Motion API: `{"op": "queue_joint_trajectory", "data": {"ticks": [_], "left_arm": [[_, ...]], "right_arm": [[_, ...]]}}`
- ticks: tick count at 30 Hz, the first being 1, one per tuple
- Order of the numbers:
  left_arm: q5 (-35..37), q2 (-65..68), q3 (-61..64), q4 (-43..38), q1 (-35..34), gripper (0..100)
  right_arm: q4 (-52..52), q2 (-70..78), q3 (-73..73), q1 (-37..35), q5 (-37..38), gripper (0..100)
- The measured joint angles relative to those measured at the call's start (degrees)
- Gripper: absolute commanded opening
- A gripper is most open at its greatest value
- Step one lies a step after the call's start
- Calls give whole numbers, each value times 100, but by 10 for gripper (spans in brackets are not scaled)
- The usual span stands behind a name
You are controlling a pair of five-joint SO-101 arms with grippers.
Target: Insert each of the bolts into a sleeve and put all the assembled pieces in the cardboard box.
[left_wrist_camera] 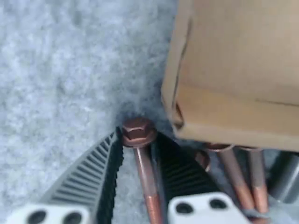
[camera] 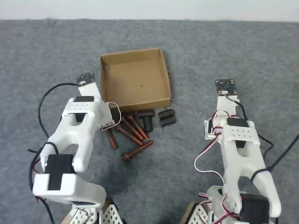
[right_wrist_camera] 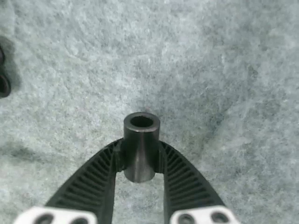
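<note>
The bolt (left_wrist_camera: 140, 134) is coppery, faintly glossy metal; the sleeve (right_wrist_camera: 141, 148) smooth dark metal; the cardboard box (camera: 135, 103) matt; the surface (camera: 215, 56) fuzzy grey cloth.

The cardboard box (camera: 135, 77) stands in the middle, beyond both arms. The loose bolts (camera: 132, 132) lie just before its front wall, at 6 o'clock from it. The sleeves (camera: 166, 117) lie near them, at 3 o'clock from the bolts. At 7 o'clock from the box, beside its corner, the left gripper (left_wrist_camera: 138, 140) clasps a bolt (left_wrist_camera: 145, 179). At 4 o'clock, well apart, the right gripper (right_wrist_camera: 140, 154) clasps a sleeve (right_wrist_camera: 141, 135).
</note>
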Motion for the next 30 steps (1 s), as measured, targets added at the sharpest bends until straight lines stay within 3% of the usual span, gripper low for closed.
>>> {"op": "queue_joint_trajectory", "data": {"ticks": [6, 13, 21, 30], "left_arm": [[-229, 0, 0, 0, 0, 9], [-1037, -360, 176, -53, -9, 13], [-1152, -747, 510, -290, -18, 137], [-1064, -774, 519, 70, -18, 137]], "right_arm": [[0, 0, 0, -18, 0, 6], [0, 0, 0, -18, 0, 6], [0, 0, 0, -18, 0, 6], [-18, 0, 0, -18, 0, 6]]}}
